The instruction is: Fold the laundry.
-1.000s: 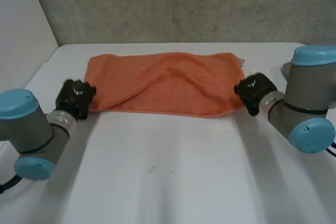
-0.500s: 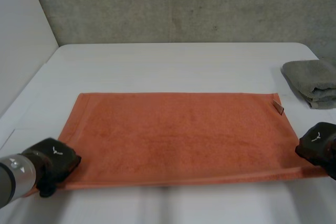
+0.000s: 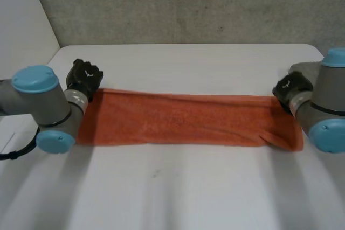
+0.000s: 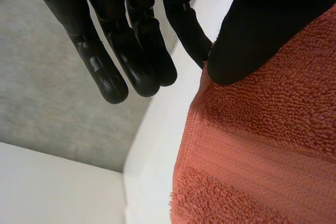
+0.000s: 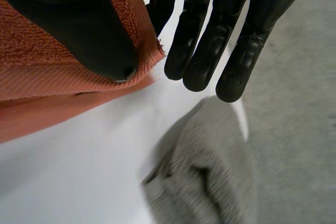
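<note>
The orange towel (image 3: pixel 183 119) lies across the white table (image 3: pixel 178 192) as a long narrow strip, folded in half lengthwise. My left hand (image 3: pixel 85 76) is at its far left corner. In the left wrist view the thumb presses the towel (image 4: pixel 262 145) against a finger of that hand (image 4: pixel 131 40), while the other fingers stay straight. My right hand (image 3: pixel 291 87) is at the far right corner. There the thumb pinches the towel's corner (image 5: pixel 42 72) against a finger of the right hand (image 5: pixel 210 40).
A folded grey towel (image 5: pixel 210 182) lies on the table just beyond my right hand, and part of it (image 3: pixel 302 69) shows behind the right arm. A concrete wall runs behind the table's far edge. A white wall stands at the left.
Half a second ago the towel lay wide and flat with both hands at its near corners. Both hands have since moved to the far side, and the towel is now a narrow folded strip.
</note>
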